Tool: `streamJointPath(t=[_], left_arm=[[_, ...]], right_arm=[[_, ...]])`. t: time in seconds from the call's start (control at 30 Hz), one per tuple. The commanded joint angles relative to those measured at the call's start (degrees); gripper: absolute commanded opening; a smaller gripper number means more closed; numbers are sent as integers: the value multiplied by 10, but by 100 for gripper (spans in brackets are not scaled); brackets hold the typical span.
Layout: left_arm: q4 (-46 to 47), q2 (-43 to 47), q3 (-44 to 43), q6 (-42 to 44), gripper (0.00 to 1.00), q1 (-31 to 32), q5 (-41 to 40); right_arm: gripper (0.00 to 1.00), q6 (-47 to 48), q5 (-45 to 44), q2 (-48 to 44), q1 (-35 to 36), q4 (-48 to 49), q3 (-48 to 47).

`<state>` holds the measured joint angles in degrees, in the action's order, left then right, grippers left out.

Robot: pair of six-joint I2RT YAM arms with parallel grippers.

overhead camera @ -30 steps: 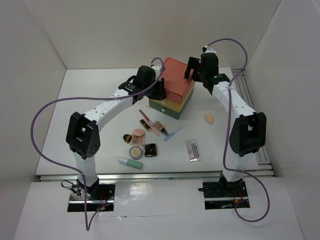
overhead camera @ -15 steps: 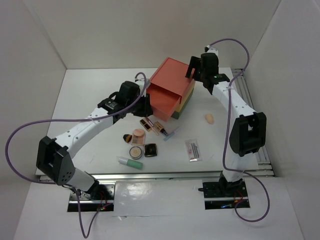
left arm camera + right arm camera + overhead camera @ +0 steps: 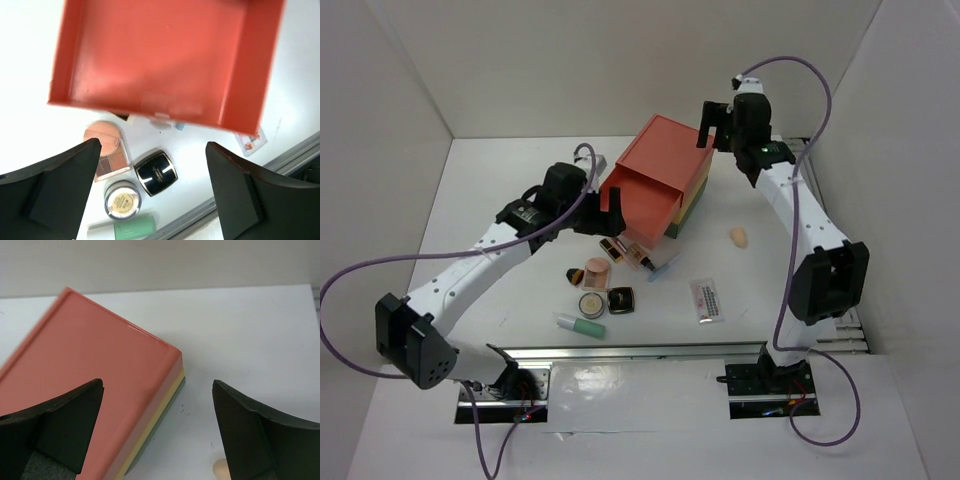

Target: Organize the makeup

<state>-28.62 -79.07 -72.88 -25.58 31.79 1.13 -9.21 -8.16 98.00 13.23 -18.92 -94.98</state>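
Overhead camera behind the arms, whole surface [image 3: 480, 180] below, left wrist looking down close on coral drawer [image 3: 160, 55] and black square compact [image 3: 156, 172], right wrist close over drawer box [image 3: 90, 370], overhead shares both.

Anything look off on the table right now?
The coral drawer hangs far out of the box, empty, its front overhanging the lipsticks. Nothing looks spilled or broken.

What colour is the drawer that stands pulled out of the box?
Coral red. The left wrist view shows the open drawer best, looking straight into it.
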Motion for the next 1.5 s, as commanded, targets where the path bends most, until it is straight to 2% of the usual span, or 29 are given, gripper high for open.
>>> streamJointPath(t=[0.0, 0.1, 0.13, 0.2, 0.23, 0.4, 0.43, 0.5, 0.53, 0.6, 0.63, 0.7, 0.73, 0.77, 0.87, 0.9, 1.0, 1.1, 1.13, 1.27, 1.47], left_arm=[[-45, 65, -15, -16, 100, -1, -18], [-51, 151, 58, -55, 100, -1, -48], [-57, 175, 75, -76, 100, -1, -53], [-75, 230, 103, -92, 100, -1, -69], [-88, 244, 103, -101, 100, -1, -87], [-160, 291, 130, -127, 100, -1, -116], [-165, 298, 137, -127, 100, -1, -116], [-177, 305, 143, -135, 100, -1, -128], [-185, 312, 143, -142, 100, -1, -134], [-190, 319, 149, -150, 100, -1, -134], [-197, 319, 149, -150, 100, -1, -140], [-205, 329, 149, -157, 100, -1, -140], [-211, 329, 149, -157, 100, -1, -140], [-211, 337, 149, -166, 100, -1, -140], [-224, 353, 149, -166, 100, -1, -140], [-224, 353, 144, -166, 100, -1, -140], [-240, 365, 138, -166, 100, -1, -133], [-246, 371, 132, -166, 100, -1, -140], [-252, 371, 132, -166, 100, -1, -140], [-258, 377, 127, -154, 100, -1, -146], [-268, 377, 120, -148, 100, -1, -154]], right_arm=[[97, 13, -7, -111, 7, -27, 16], [97, -3, 17, -208, 23, -59, 107], [97, -20, 29, -233, 45, -64, 174], [100, -20, 39, -304, 77, -88, 231], [100, -20, 39, -324, 119, -102, 274], [100, -41, 40, -421, 281, -199, 354], [100, -62, 40, -426, 352, -199, 377], [100, -99, 4, -426, 431, -199, 399], [100, -133, -4, -413, 498, -199, 417], [100, -165, -46, -363, 561, -169, 439], [100, -199, -66, -340, 620, -162, 439], [100, -248, -172, -255, 668, -175, 428], [100, -309, -206, -223, 688, -189, 399], [100, -345, -258, -158, 689, -205, 382], [100, -410, -288, -69, 683, -219, 340], [100, -410, -288, -22, 683, -209, 333], [100, -410, -278, 31, 670, -137, 320], [100, -417, -271, 43, 645, -101, 328], [100, -417, -271, 43, 636, -63, 336], [100, -367, -223, 43, 609, 28, 365], [100, -362, -246, 59, 602, -34, 322]])
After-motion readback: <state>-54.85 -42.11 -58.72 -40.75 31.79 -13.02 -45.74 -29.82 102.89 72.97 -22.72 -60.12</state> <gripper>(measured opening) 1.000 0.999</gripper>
